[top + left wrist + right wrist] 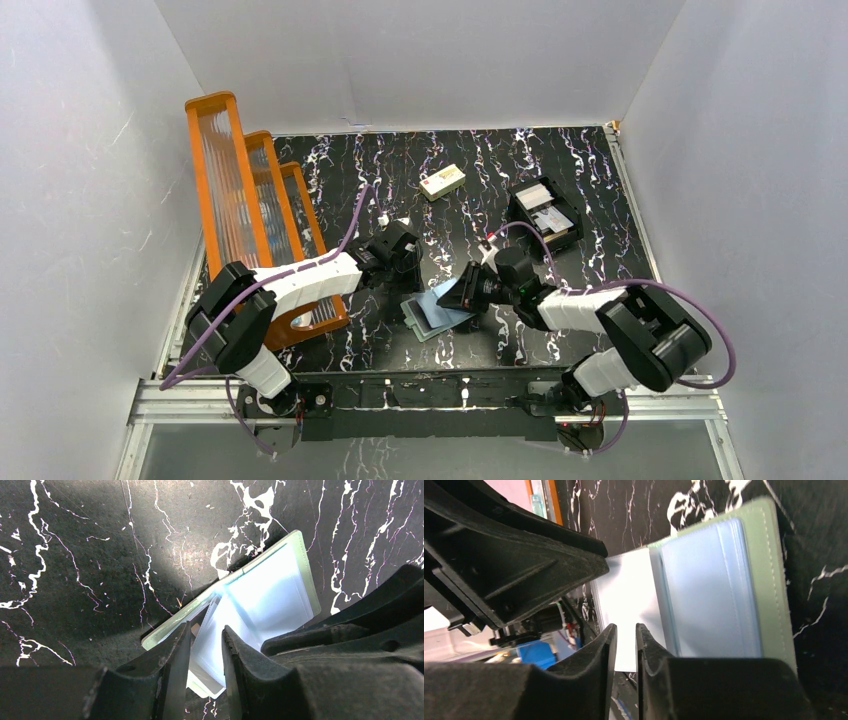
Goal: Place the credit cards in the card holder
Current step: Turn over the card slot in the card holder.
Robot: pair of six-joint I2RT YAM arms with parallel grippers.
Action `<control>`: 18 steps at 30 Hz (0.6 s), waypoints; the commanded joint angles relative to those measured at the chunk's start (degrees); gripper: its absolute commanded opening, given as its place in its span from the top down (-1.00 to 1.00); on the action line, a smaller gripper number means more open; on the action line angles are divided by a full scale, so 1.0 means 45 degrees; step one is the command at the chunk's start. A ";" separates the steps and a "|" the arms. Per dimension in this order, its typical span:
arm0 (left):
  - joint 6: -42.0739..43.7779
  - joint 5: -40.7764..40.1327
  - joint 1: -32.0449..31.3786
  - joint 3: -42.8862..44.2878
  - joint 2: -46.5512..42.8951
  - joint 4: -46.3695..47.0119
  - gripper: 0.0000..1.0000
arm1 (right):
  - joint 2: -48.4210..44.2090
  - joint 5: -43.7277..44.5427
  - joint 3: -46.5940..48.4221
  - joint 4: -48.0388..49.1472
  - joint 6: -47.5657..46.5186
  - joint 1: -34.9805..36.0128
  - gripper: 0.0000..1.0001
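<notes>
The card holder [437, 318] lies open on the black marble table between my two grippers, its grey-green edge and pale blue lining facing up. In the left wrist view one pale blue leaf of the card holder [280, 590] rises into the narrow gap of my left gripper [206, 630], which is part open around it. In the right wrist view a whitish credit card [629, 595] stands up beside the card holder's pocket [769, 580]. My right gripper [625, 627] hovers over the card holder's pale leaf, its jaws a narrow gap apart with nothing pinched.
A black boxy tray [522, 203] holding more cards stands at the back right. A cream block [442, 181] lies at the back centre. An orange stepped rack [250, 200] stands on the left, close to my left arm.
</notes>
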 commanded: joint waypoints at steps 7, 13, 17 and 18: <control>0.0102 -0.0122 0.0066 0.0396 -0.0016 -0.0187 0.43 | -0.2795 0.2546 0.1648 -0.5609 -0.2527 0.0102 -0.16; 0.0155 -0.0262 0.0065 0.0461 -0.0030 -0.0267 0.43 | -0.3615 0.2311 -0.0620 -0.3030 0.3201 0.0361 -0.28; 0.0156 -0.0237 0.0065 0.0407 -0.0064 -0.0267 0.42 | -0.3709 0.2948 -0.0898 -0.3134 0.4532 0.0513 -0.29; 0.0154 -0.0229 0.0070 0.0386 -0.0092 -0.0267 0.43 | -0.3672 0.3032 -0.1054 -0.2939 0.4960 0.0580 -0.29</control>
